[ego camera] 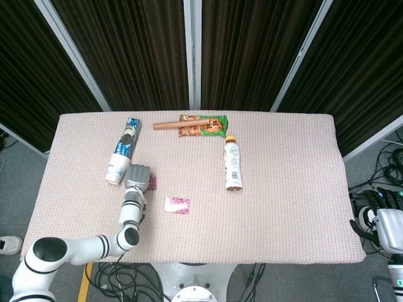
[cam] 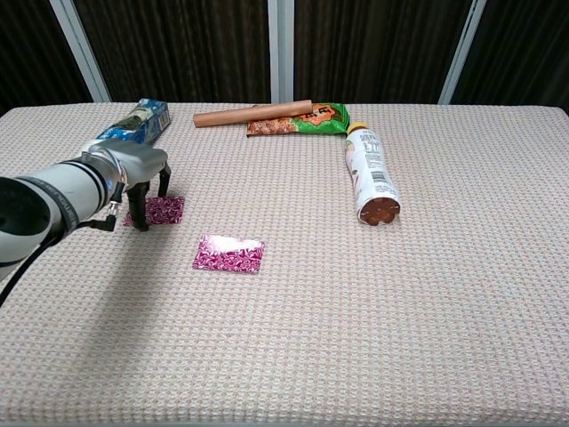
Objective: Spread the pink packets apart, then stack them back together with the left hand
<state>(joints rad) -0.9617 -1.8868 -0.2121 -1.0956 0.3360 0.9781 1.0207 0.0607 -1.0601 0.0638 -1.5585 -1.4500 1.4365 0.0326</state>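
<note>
Two pink packets lie apart on the table. One packet [ego camera: 152,183] [cam: 160,210] sits under my left hand [ego camera: 137,177] [cam: 140,171], whose spread fingertips [cam: 140,221] rest on it while it lies flat. The other packet [ego camera: 177,206] [cam: 229,253] lies free, a short way toward the table's middle and nearer the front edge. My right hand [ego camera: 380,214] hangs off the table's right side, higher than the table top, holding nothing, and shows only in the head view.
A blue carton with a white cup at its end lies just behind my left hand. A brown roll [ego camera: 180,124] [cam: 252,114], a green snack bag [ego camera: 204,126] [cam: 300,120] and a lying bottle [ego camera: 233,164] [cam: 371,174] occupy the back middle.
</note>
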